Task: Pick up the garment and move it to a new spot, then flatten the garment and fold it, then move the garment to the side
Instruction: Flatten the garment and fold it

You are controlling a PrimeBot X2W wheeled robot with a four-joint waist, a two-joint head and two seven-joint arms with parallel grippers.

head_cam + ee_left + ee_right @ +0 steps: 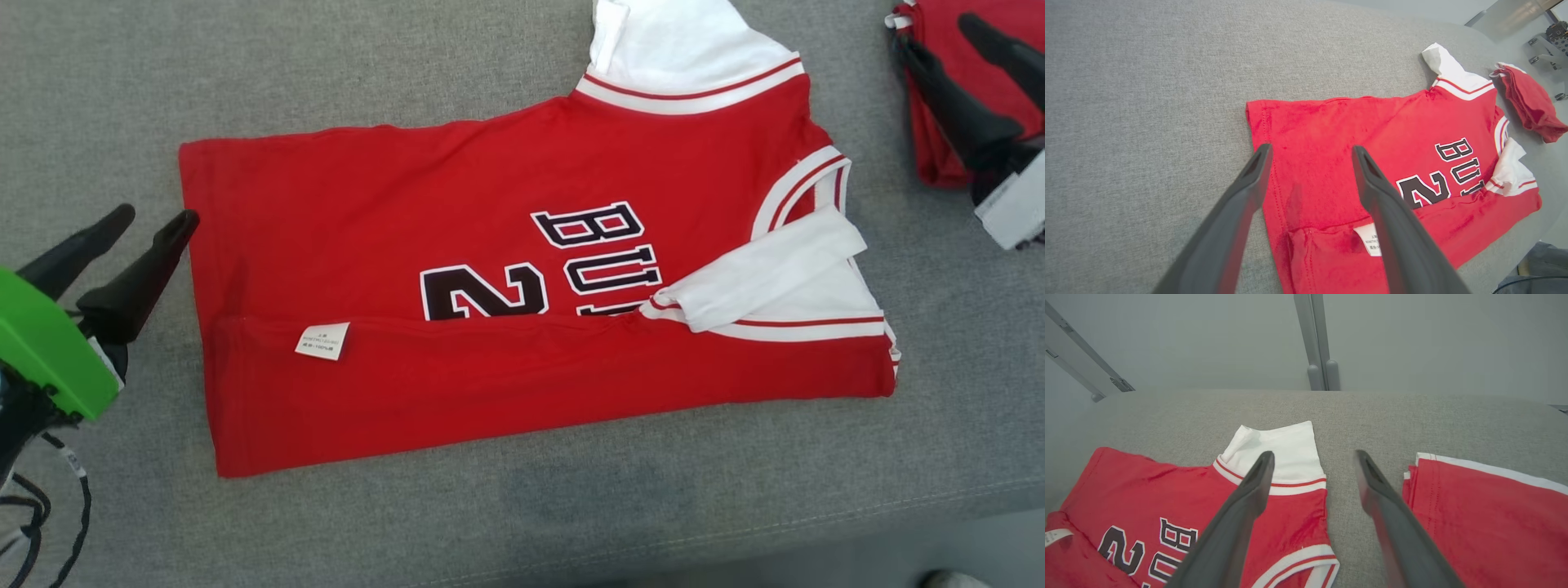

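The garment point(490, 245) is a red jersey with white sleeves and black lettering, lying on the grey surface with its near long edge folded over the body; a white label shows on that flap. My left gripper point(155, 219) stands open just off the garment's hem at the left, holding nothing. In the left wrist view the garment point(1331, 163) lies under the open left gripper point(1310, 153). My right gripper point(955, 37) is open at the upper right, past the collar end. The right wrist view has the open right gripper point(1314, 456) above the garment point(1167, 490) and its white sleeve.
A second red garment point(939, 98) with white trim lies folded at the far right, also seen as a red garment point(1486, 514) beside my right fingers. The grey surface point(490, 531) ends at a front edge near the lower right. Metal frame legs point(1318, 343) stand beyond the far edge.
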